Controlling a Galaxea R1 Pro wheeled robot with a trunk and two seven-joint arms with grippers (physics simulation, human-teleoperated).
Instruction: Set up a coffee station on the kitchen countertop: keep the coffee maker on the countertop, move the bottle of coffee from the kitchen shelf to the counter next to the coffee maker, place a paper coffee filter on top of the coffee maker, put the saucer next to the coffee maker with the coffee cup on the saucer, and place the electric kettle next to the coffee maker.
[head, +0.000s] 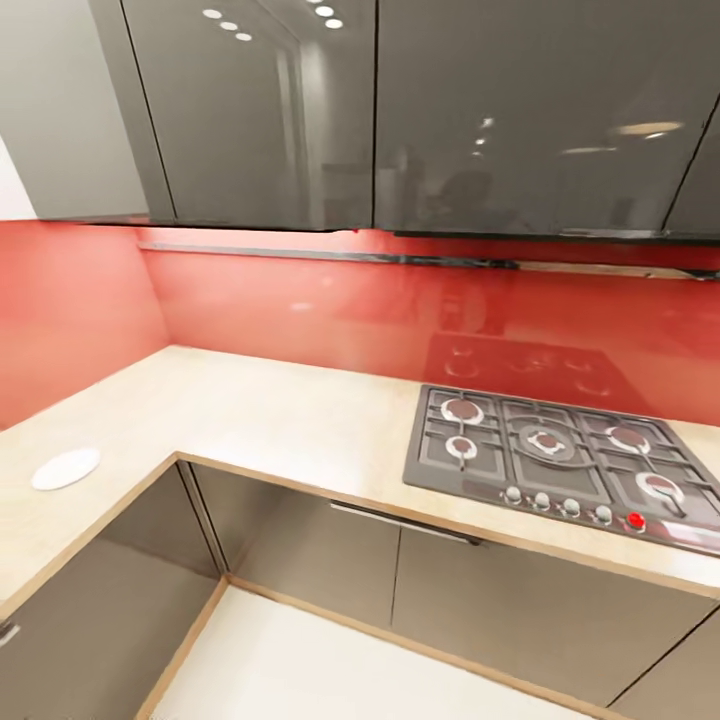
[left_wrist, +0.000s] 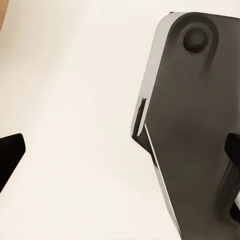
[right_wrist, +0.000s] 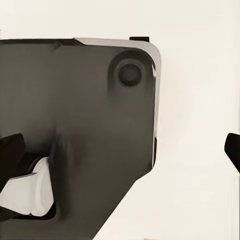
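Note:
The kitchen countertop (head: 250, 410) runs in an L around a corner, light wood-grain under a glossy red backsplash (head: 300, 300). The saucer (head: 65, 468), a small flat white disc, lies alone on the left leg of the worktop near its front edge. The coffee maker, bottle of coffee, kitchen shelf, coffee cup and electric kettle are out of view. My left gripper (left_wrist: 120, 165) hangs open over pale floor and the robot's dark base (left_wrist: 200, 125). My right gripper (right_wrist: 120, 150) is open too, with black fingertips (right_wrist: 11, 152) far apart and nothing between them.
A dark gas hob (head: 560, 455) with several burners and a row of knobs is set into the counter at the right. Glossy grey wall cabinets (head: 450, 110) hang above. Grey cabinet fronts (head: 320, 560) stand below, around pale floor (head: 300, 660). A white rounded part (right_wrist: 30, 192) sits by the base.

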